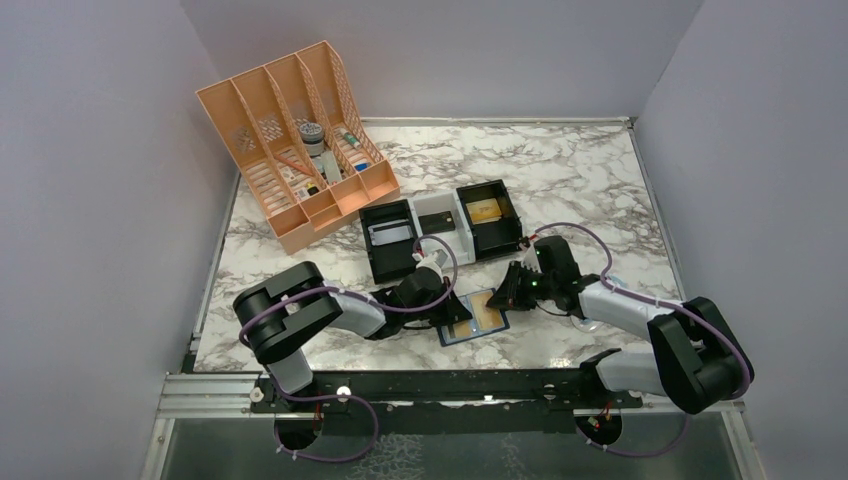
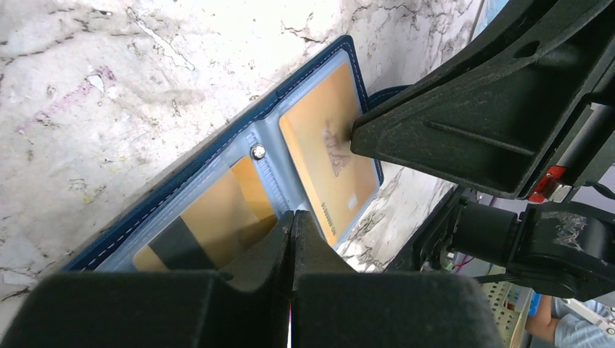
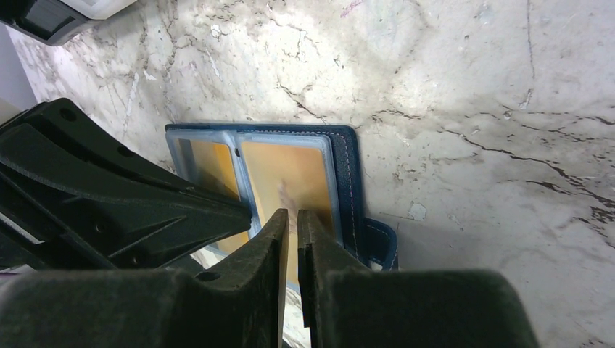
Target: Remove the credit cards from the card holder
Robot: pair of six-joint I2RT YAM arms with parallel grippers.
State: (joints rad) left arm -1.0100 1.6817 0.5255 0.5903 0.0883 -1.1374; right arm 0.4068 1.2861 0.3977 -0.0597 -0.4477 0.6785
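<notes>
Card holder (image 1: 478, 318) lies open near the table's (image 1: 560, 170) near edge, between both grippers. Two gold cards (image 2: 330, 156) sit in its pockets, neither extracted yet. Left gripper (image 2: 292, 235) is clenched, pressing the holder; right gripper (image 3: 291, 225) is almost closed above the right card, visibly grasping nothing.

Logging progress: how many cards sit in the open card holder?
2, both in the card holder: black-striped card in one pocket, printed card in the other. More may hide behind them.
</notes>
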